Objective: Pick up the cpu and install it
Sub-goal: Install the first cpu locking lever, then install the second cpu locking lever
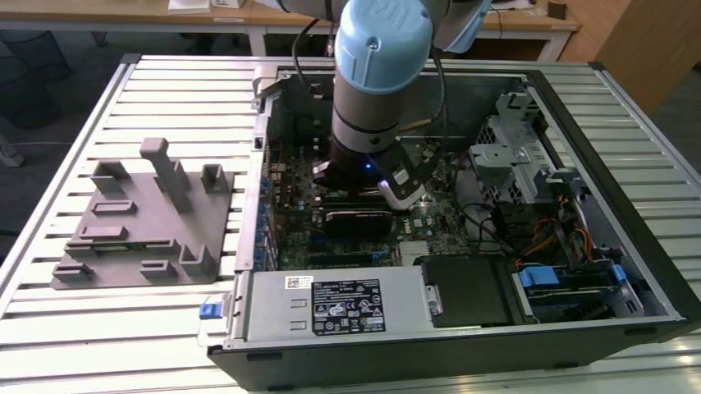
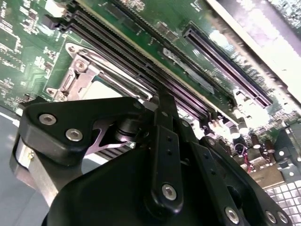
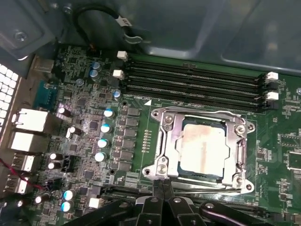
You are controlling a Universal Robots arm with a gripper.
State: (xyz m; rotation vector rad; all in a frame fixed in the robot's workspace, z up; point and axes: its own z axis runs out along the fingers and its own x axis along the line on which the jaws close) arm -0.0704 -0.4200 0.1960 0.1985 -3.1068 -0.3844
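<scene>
The cpu point(image 3: 203, 146) lay flat in its socket on the motherboard point(image 3: 141, 141), framed by the metal retention bracket point(image 3: 164, 127), silvery top up: seated where installation requires it, by the look of it. Just beside the socket ran the memory slots point(image 3: 193, 82) (all apparently empty). The gripper point(image 3: 161, 190) hung right at the socket's edge, its fingertips pressed together and carrying nothing, which suggests the chip was already released. In the exterior view the arm point(image 1: 378, 74) reached straight down into the open computer case point(image 1: 613, 246), while the grey fixture point(image 1: 143, 222) sat apart on the slatted table point(image 1: 66, 148).
</scene>
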